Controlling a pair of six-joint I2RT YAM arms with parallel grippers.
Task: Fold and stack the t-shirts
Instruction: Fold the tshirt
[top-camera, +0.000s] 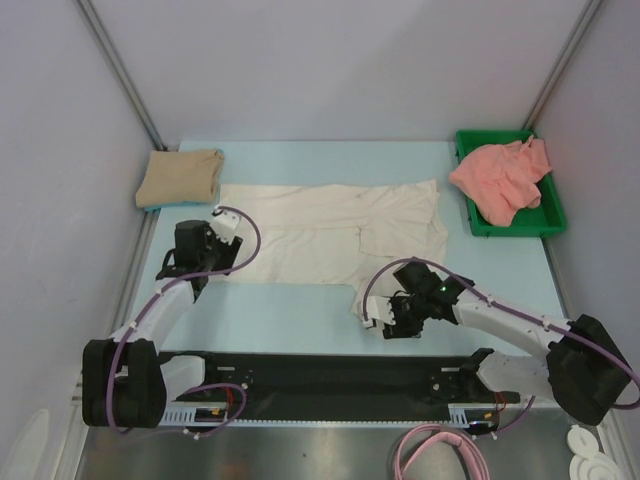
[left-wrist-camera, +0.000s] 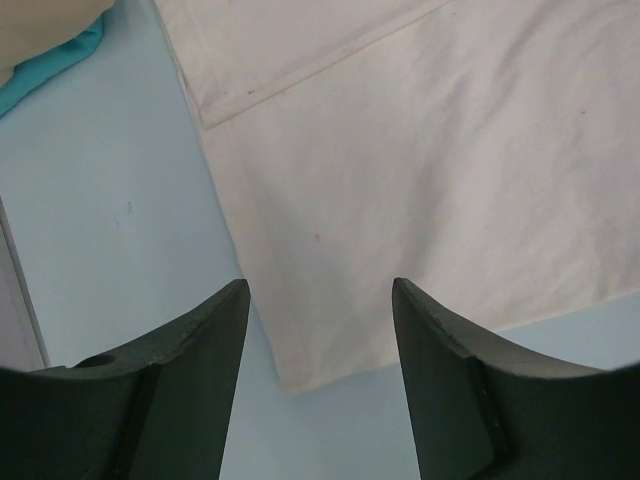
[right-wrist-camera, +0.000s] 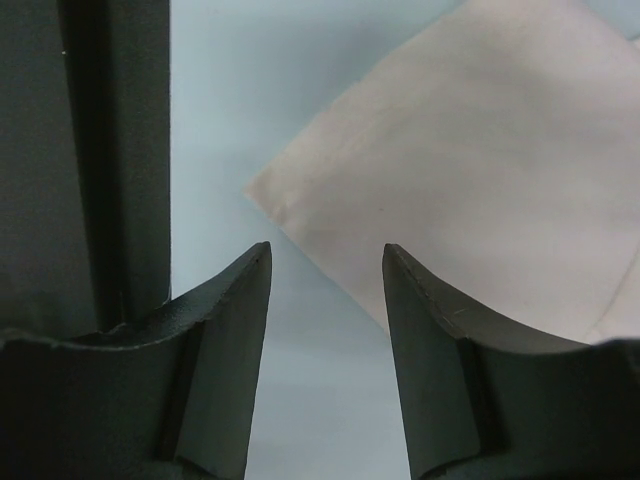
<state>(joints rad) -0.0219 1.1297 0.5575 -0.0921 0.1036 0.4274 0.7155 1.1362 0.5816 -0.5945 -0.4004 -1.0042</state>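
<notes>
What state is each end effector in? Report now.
Left end effector: open, holding nothing, at a corner of the cream-white cotton t-shirt.
Right end effector: open, holding nothing, at another corner of it.

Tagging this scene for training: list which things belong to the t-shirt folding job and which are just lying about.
Job:
cream-white t-shirt
tan t-shirt
salmon-pink t-shirt

Lying about:
green tray
pink cable coil

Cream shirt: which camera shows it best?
The top view: most of the cream shirt is visible there, its far side folded over. The left wrist view shows only one hem corner of it, and the right wrist view shows only another corner.
</notes>
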